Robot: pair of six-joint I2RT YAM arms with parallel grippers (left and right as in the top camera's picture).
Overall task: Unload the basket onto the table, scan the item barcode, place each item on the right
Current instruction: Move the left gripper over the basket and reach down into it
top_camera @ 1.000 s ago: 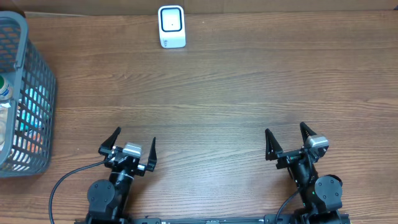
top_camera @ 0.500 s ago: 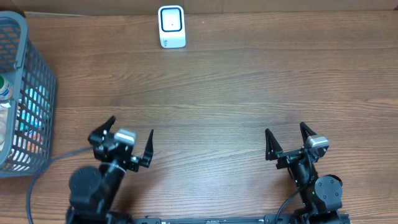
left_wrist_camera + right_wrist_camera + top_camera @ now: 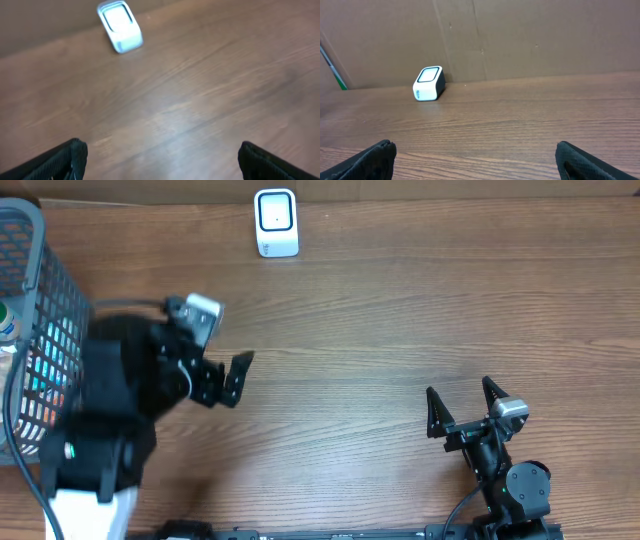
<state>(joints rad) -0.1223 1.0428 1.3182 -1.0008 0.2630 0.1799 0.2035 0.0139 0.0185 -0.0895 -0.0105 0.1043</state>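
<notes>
Close to the tabletop's near edge, toward the right corner, the right gripper point(image 3: 459, 387) sits with jaws wide apart, empty. The left gripper point(image 3: 160, 157), jaws also apart and empty, hangs beside the basket point(image 3: 60, 310) at the left edge, with items point(image 3: 42, 372) inside. The scanner point(image 3: 276, 222) stands at the far edge.

Readable text: none in any view.
Scanner point(image 3: 276, 222): white body with a pale, dark-rimmed panel. There is a small bluish mark low on its white base point(image 3: 422, 93), too small to read.
Basket point(image 3: 62, 330), left of the scanner: coloured packaging point(image 3: 42, 370) shows through the grey mesh, its print too blurred to read.
Cardboard wall point(image 3: 530, 35), behind the scanner: plain brown, with only creases and specks.
</notes>
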